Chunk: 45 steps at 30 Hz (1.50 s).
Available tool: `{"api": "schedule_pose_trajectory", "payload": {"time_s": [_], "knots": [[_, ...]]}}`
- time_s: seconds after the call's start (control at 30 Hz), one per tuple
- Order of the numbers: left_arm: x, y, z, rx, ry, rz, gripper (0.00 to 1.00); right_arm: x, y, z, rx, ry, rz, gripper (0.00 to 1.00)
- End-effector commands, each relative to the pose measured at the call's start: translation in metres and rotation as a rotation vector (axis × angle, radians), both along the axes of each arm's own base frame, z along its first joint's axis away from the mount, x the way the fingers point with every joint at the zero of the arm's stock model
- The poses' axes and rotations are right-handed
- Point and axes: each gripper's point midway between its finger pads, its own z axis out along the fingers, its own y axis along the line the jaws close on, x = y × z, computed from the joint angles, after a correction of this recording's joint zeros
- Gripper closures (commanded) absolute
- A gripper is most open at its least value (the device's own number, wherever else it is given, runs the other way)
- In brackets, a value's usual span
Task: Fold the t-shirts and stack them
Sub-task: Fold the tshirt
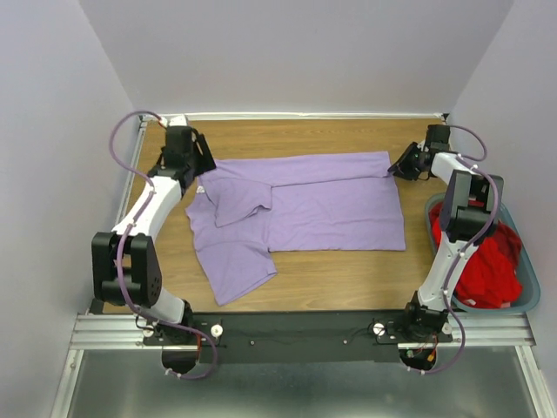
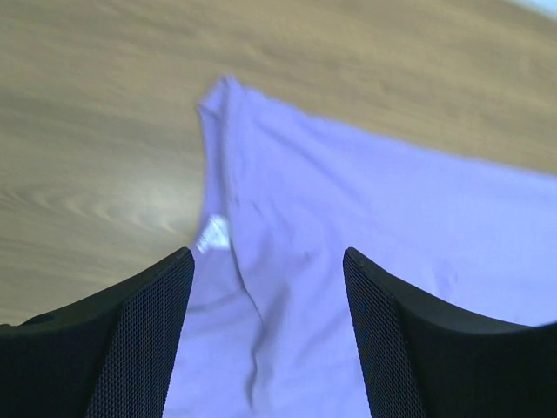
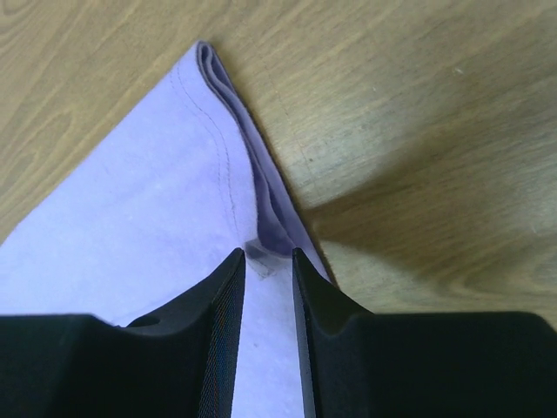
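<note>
The lavender t-shirt (image 1: 305, 209) lies spread on the table, its far edge folded over and one sleeve hanging toward the near left. My left gripper (image 1: 203, 167) is open well above the shirt's far left end, by the collar label; cloth (image 2: 348, 200) shows between its fingers (image 2: 268, 257). My right gripper (image 1: 398, 167) is at the shirt's far right corner. Its jaws (image 3: 267, 254) stand narrow, astride the doubled hem (image 3: 157, 174). The red t-shirt (image 1: 487, 270) lies crumpled in the basket.
The teal-grey basket (image 1: 533, 300) stands at the table's right edge beside the right arm. Bare wood runs along the far side and the front of the table (image 1: 348, 274). Walls close in the back and sides.
</note>
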Motion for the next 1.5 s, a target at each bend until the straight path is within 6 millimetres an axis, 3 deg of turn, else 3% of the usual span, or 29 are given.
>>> {"api": "schedule_pose_trajectory", "payload": {"time_s": [0.0,0.03,0.13,0.4,0.63,0.73,1.03,1.3,1.47], "knots": [[-0.029,-0.023,-0.031,-0.005,0.052,-0.078,0.23,0.007,0.004,-0.007,0.055,-0.023,-0.01,0.65],[-0.039,-0.023,-0.044,0.0,0.077,-0.081,0.23,0.008,0.003,-0.007,0.056,-0.024,-0.012,0.65],[-0.048,-0.021,-0.052,0.012,0.071,-0.076,0.23,0.007,0.003,-0.015,0.054,-0.006,-0.017,0.65],[-0.043,-0.02,-0.056,0.02,0.06,-0.071,0.23,0.0,0.002,-0.029,0.046,0.026,-0.021,0.65],[-0.045,-0.018,-0.069,0.027,0.086,-0.069,0.23,0.0,-0.002,-0.016,0.005,-0.002,-0.007,0.86],[-0.045,-0.017,-0.069,0.034,0.086,-0.062,0.23,0.003,-0.004,-0.005,-0.01,-0.025,-0.004,0.89],[-0.045,-0.013,-0.073,0.05,0.1,-0.051,0.23,-0.002,-0.017,0.005,-0.089,-0.005,-0.01,0.87],[-0.046,-0.012,-0.081,0.058,0.135,-0.048,0.23,-0.011,-0.031,0.001,-0.167,0.048,-0.031,0.78],[-0.046,-0.012,-0.083,0.057,0.141,-0.046,0.23,-0.007,-0.038,0.021,-0.21,0.021,-0.035,0.77]]}}
